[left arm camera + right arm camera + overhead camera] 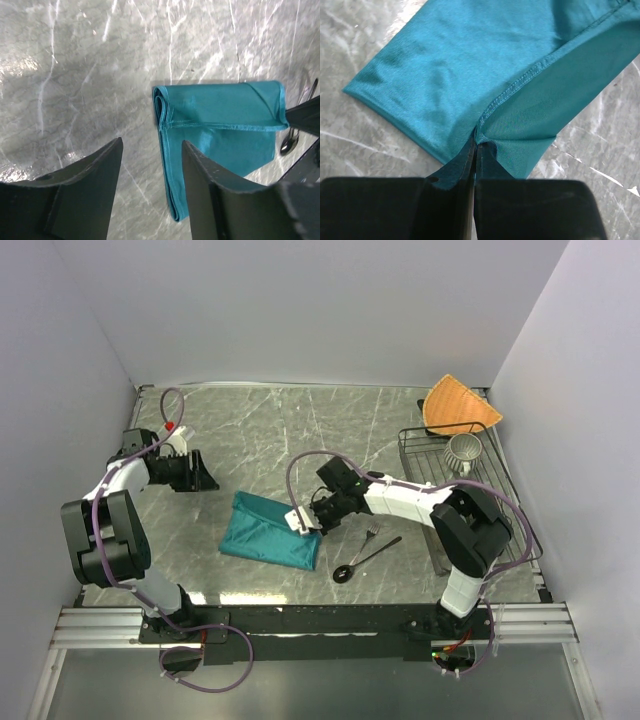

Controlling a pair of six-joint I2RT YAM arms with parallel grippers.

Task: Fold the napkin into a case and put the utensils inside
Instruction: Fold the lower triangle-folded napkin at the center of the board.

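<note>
No readable text — none anywhere

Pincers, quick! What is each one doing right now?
Left pincer: open, holding nothing.
Right pincer: closed, pinching the napkin at its hem.

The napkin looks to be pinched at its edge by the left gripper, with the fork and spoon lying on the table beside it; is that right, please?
Not quite: the right gripper pinches the edge of the napkin, as the right wrist view shows; the left gripper stands open, off the cloth. The fork and spoon do lie on the table beside it.
</note>
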